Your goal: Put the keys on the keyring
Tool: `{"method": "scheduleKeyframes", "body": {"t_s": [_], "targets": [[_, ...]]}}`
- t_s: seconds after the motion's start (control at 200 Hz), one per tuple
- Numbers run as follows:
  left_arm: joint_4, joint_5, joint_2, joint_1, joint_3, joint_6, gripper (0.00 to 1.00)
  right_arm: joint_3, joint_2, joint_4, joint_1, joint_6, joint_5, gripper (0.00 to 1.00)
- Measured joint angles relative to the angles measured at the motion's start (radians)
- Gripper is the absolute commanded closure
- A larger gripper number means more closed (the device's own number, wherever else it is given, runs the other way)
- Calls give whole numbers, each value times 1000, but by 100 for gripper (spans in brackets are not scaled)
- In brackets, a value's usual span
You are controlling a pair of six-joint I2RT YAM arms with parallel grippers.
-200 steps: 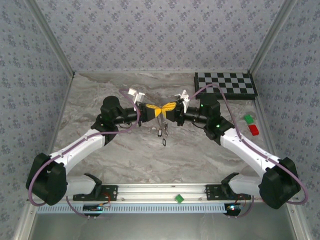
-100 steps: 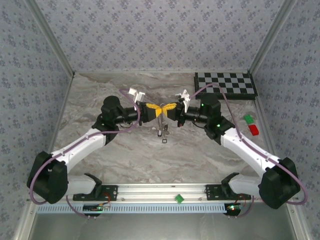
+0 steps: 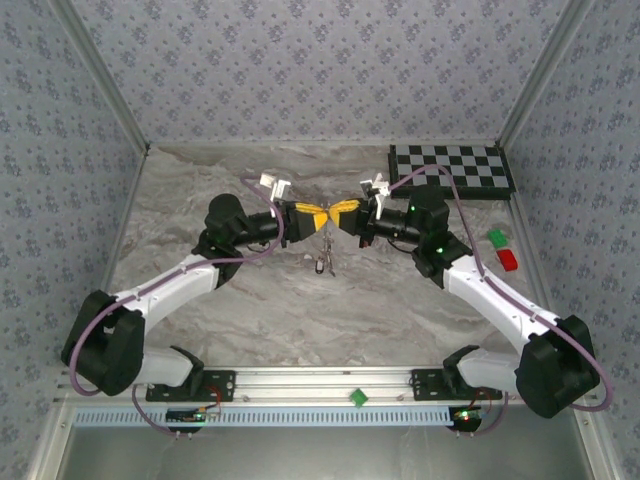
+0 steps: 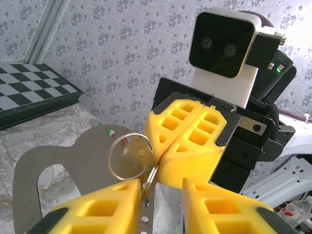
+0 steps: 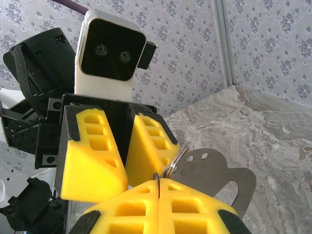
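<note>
The keyring [image 4: 109, 155], a thin metal wire loop, is held up above the table between the two grippers. My right gripper [image 4: 158, 160] is shut on its edge, and the ring [image 5: 176, 161] sticks out from the closed yellow fingertips [image 5: 159, 179]. A flat grey key [image 4: 58, 165] with a cut-out head hangs on the ring, and its head [image 5: 219, 175] is close to the left wrist camera. My left gripper [image 4: 161, 207] faces the right one with its jaws apart, a key blade lying against one finger. In the top view the grippers [image 3: 327, 213] meet tip to tip with dark keys [image 3: 325, 262] below them.
A checkerboard [image 3: 450, 168] lies at the back right of the marbled table. A green block [image 3: 497, 237] and a red block [image 3: 509, 259] sit near the right wall. Patterned walls close in three sides.
The left gripper's jaws have parted from shut to slightly open. Both grippers and the hanging keys have shifted a little toward the back. The right gripper has closed on the ring.
</note>
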Motion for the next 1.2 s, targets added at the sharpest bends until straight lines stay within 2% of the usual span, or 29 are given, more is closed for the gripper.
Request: {"method": "scheduleKeyframes", "body": {"t_s": [0.185, 0.25, 0.485, 0.565, 0.875, 0.935, 1.059, 1.199], "targets": [[27, 0, 0, 0, -2, -19, 83, 0, 0, 4, 0, 0, -4, 100], [33, 0, 0, 0, -2, -22, 88, 0, 0, 4, 0, 0, -4, 100], [43, 0, 0, -3, -7, -31, 89, 0, 0, 4, 0, 0, -7, 100], [47, -2, 0, -3, -9, -36, 100, 0, 0, 4, 0, 0, -7, 100], [31, -18, 0, -4, -13, -10, 100, 0, 0, -2, 0, -1, -6, 100], [6, -27, -2, -4, -13, 11, 100, -2, 0, -14, 0, -1, 2, 89], [-49, -32, -4, -10, -13, 51, 100, -11, -6, -29, -1, -11, 29, 80], [-106, -34, -14, -12, -13, 83, 100, -23, -42, -34, -15, -12, 63, 79]]}}
